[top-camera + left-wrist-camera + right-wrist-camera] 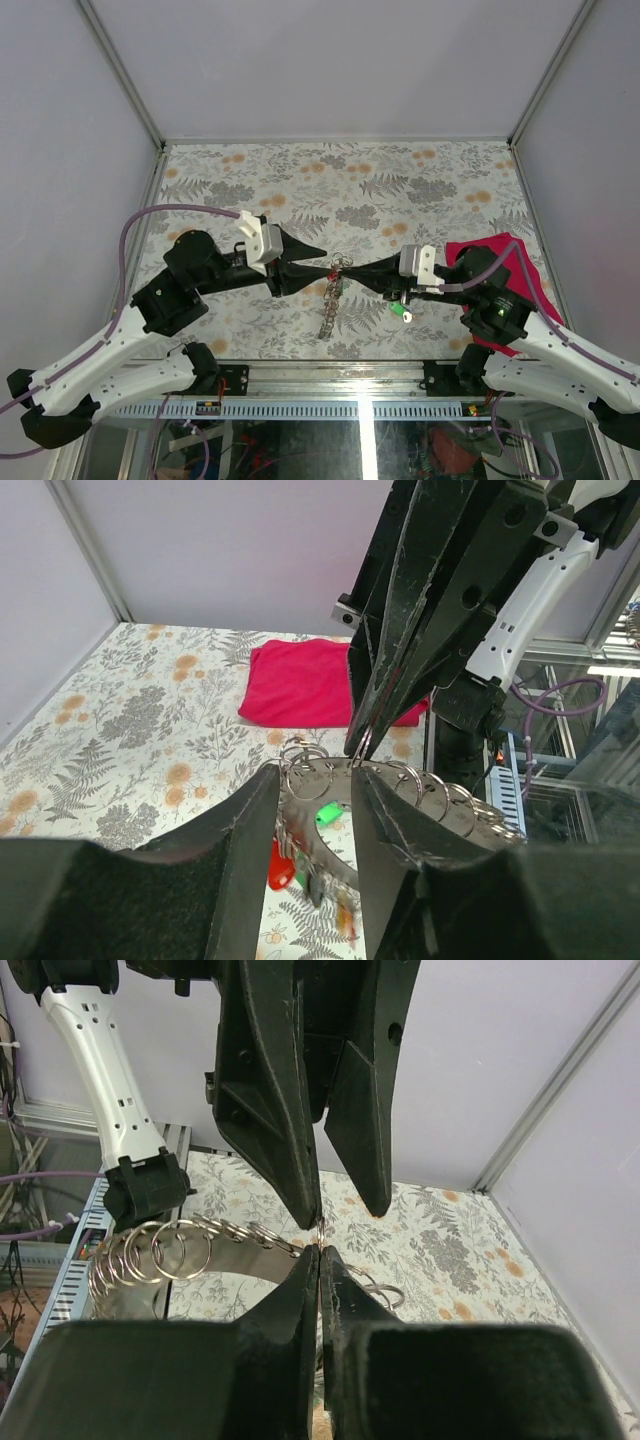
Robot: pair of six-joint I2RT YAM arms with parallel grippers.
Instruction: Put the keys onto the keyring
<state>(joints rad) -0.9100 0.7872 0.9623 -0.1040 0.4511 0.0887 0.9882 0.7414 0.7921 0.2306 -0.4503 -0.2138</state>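
Both pincers meet mid-air over the near-centre of the worktop [250, 180]. The far half is bare floral surface.
Right pincer [357, 270]: closed, tips pinching the thin wire of the keyring [342, 262].
Left pincer [328, 261]: fingers parted, flanking the ring.
Chain [328, 308] trails toward the near edge.
Green key [398, 312] lies just beside the right arm.
Crimson cloth [505, 258] sits at the right edge.
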